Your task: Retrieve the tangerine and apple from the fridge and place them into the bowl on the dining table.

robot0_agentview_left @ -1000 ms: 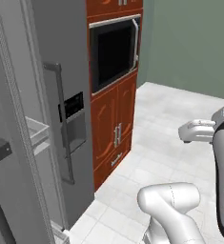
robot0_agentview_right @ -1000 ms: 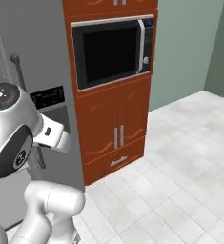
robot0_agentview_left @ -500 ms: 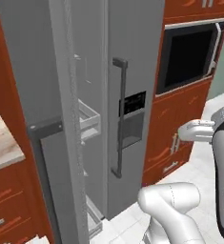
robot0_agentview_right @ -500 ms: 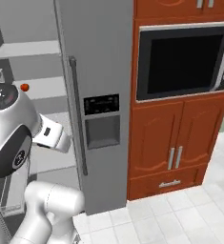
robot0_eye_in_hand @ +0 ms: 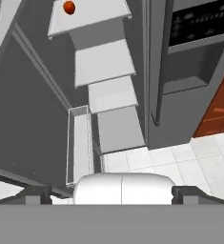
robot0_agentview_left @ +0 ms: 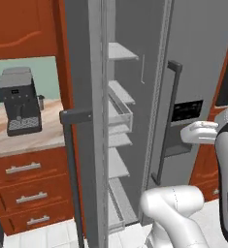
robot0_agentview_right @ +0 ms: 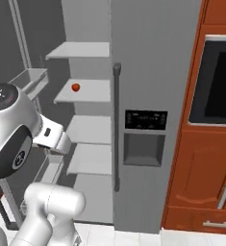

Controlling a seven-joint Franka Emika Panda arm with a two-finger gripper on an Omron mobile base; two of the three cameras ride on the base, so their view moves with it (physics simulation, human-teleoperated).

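The grey fridge (robot0_agentview_right: 153, 72) stands in front of me, its left door (robot0_agentview_left: 86, 97) swung open and its right door (robot0_agentview_left: 198, 58) closed. White shelves (robot0_agentview_right: 85, 129) fill the open side. On the second shelf from the top lies one small round reddish-orange fruit (robot0_agentview_right: 75, 87) (robot0_eye_in_hand: 69, 7); I cannot tell whether it is the apple or the tangerine. My gripper (robot0_eye_in_hand: 113, 195) is open and empty, well short of the fridge (robot0_eye_in_hand: 151, 57) and low in front of its shelves. The bowl and the dining table are out of view.
Left of the open door, a dark coffee machine (robot0_agentview_left: 17, 99) stands on a beige counter (robot0_agentview_left: 23, 140) above red-brown drawers. Right of the fridge, a black microwave (robot0_agentview_right: 220, 81) is set into red-brown cabinets. White tile floor (robot0_eye_in_hand: 180, 162) lies below. A door bin (robot0_eye_in_hand: 80, 143) juts from the open door.
The whole picture has shifted: the base has turned from the microwave cabinet to face the fridge's open side. The fruit on the shelf has come into view. My gripper stays open.
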